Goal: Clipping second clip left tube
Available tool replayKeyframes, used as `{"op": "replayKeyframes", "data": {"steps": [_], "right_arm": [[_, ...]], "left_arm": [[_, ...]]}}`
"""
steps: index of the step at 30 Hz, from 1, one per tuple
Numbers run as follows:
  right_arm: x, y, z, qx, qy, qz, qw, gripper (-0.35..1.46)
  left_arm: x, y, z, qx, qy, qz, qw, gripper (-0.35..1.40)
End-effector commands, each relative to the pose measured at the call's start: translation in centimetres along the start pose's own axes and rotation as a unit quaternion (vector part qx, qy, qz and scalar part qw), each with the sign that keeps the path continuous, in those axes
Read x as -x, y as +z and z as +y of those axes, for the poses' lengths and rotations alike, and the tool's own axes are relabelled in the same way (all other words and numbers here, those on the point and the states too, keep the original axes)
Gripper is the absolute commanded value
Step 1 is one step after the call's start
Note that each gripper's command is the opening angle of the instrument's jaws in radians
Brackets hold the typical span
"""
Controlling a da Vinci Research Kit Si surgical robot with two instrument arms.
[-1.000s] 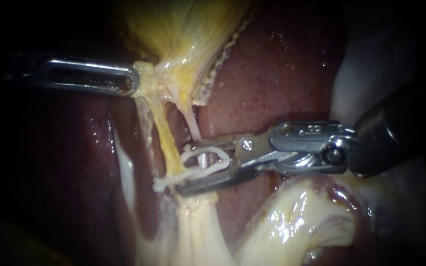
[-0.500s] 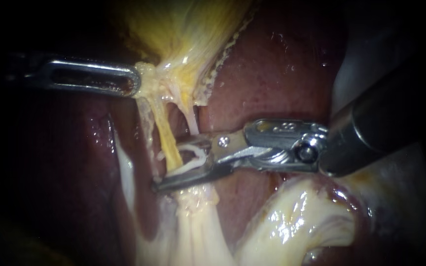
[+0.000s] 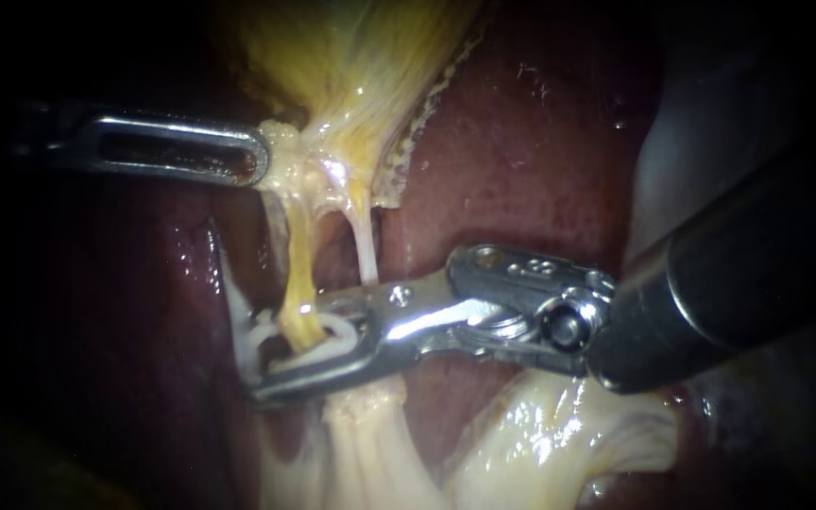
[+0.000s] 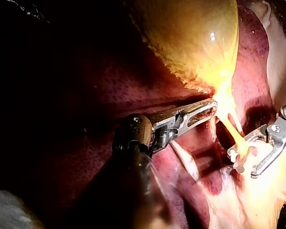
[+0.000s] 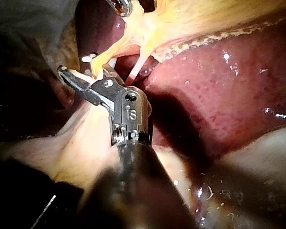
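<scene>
Leftward travel has been made by the right instrument (image 3: pixel 271 354) since the earlier pictures. Its jaws, then just beside the thin pale tube (image 3: pixel 363 246), are now set about the yellow left tube (image 3: pixel 299 274).

The liver (image 3: pixel 521 142) lies behind the whole field, and the gallbladder (image 3: pixel 351 57) hangs above it. The gallbladder's lower end is pulled sideways by the left instrument (image 3: pixel 259 156), whose jaws are clamped on it. Both tubes are kept taut by this pull. If the hold were to slip, the tubes would go slack and the left tube could slide out of the clip.

The right instrument's jaws stand apart, with the white clip (image 3: pixel 332 332) seated between them and touched from both sides. The clip has not yet been squeezed closed. The left tube passes through its open loop, low down, just above the pale tissue (image 3: pixel 370 444).

Three risks are judged from here:

- **Far leg of the clip:** whether it reaches fully past the tube cannot be told. A partial bite would leave the tube only half closed.
- **Thin pale tube:** it crosses behind the upper jaw and could be caught or dragged if the jaws were twisted.
- **Stray tissue:** strands beside the jaw tips could be trapped in the latch, which would stop it locking.

No other clip can be made out with certainty.
</scene>
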Motion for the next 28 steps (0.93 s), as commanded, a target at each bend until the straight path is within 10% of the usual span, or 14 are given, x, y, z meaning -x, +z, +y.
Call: {"op": "replayKeyframes", "data": {"steps": [1,12,28], "right_arm": [[0.01,-0.01,0.02,0.000,0.000,-0.001,1.0000,0.35],[0.05,-0.10,0.06,0.010,0.018,0.005,0.9998,-0.35],[0.12,-0.15,0.16,0.017,0.028,-0.004,0.9994,-0.35]], "left_arm": [[0.00,0.00,0.00,0.000,0.000,0.000,1.0000,-0.35],[0.00,0.00,0.00,0.000,0.000,0.000,1.0000,-0.35],[0.00,0.00,0.00,0.000,0.000,0.000,1.0000,-0.35]]}}
